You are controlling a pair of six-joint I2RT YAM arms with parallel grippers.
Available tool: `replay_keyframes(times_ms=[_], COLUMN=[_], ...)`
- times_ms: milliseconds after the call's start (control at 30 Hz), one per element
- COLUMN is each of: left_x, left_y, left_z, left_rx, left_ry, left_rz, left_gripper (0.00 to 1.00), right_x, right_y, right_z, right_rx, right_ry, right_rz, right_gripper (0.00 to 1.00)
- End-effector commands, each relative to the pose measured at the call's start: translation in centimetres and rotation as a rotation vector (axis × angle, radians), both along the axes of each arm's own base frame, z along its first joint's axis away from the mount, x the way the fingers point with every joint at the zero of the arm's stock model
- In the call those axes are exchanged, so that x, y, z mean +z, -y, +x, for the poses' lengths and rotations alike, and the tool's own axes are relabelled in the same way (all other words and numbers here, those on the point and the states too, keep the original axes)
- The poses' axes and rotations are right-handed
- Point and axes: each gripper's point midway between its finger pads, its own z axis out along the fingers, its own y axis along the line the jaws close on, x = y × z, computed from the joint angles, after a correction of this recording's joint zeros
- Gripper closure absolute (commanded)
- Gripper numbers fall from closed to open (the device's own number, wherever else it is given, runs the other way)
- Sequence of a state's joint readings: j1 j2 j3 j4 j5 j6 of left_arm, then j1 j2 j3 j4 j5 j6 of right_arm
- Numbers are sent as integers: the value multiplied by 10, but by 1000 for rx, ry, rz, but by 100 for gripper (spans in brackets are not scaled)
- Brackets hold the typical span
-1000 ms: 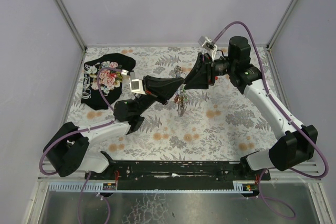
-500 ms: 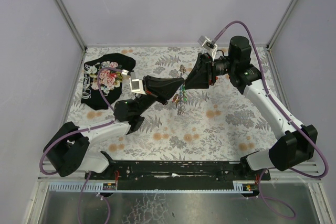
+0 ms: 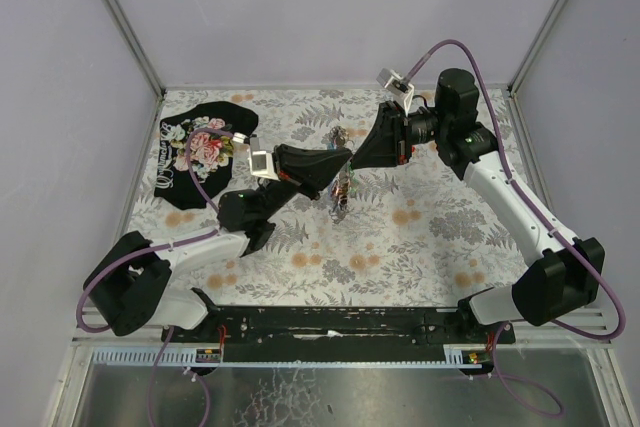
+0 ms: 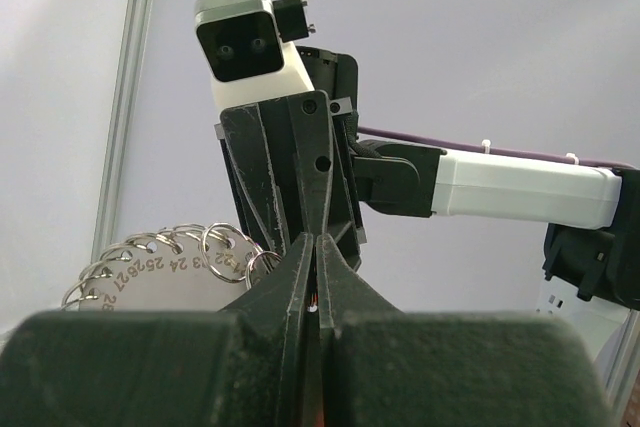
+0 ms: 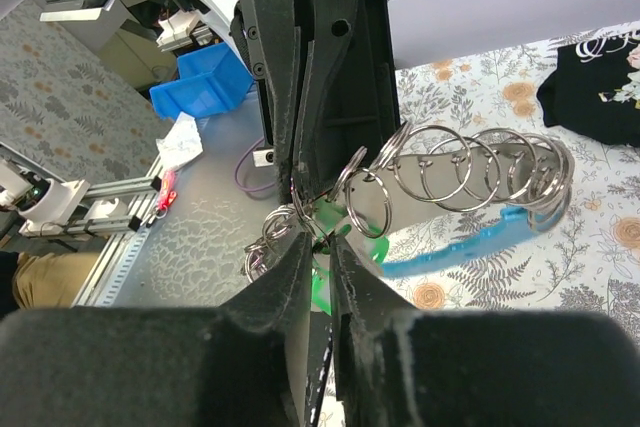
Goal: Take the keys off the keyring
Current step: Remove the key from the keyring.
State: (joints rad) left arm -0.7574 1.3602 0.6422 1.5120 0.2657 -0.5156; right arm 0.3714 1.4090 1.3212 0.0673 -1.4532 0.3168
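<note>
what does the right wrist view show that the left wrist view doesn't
Only the right wrist view: the light-blue fob, a green key head, the floral table cover and the black cloth. Only the left wrist view: the numbers printed on a pale tag and the right arm's wrist camera. Both: the keyring with its row of silvery rings, and the left gripper and right gripper tip to tip.
</note>
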Motion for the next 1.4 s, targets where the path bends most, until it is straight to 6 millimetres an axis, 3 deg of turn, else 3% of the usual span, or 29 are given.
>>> replay_keyframes(times_ms=[0,267,1367], left_x=[13,6,-41], left_y=[-11,-15,0], left_z=[-6,-5,1], left_rx=[27,45,-59], left_ry=[65,66,134], left_rz=[-48,-15,201], left_gripper=[100,100,100], right_x=[12,10,-7], right_y=[3,10,11], right_z=[-14,-14,-14], right_rx=[36,40,79], right_ry=[39,14,-161], right_rz=[22,15,-37], right_gripper=[86,93,96])
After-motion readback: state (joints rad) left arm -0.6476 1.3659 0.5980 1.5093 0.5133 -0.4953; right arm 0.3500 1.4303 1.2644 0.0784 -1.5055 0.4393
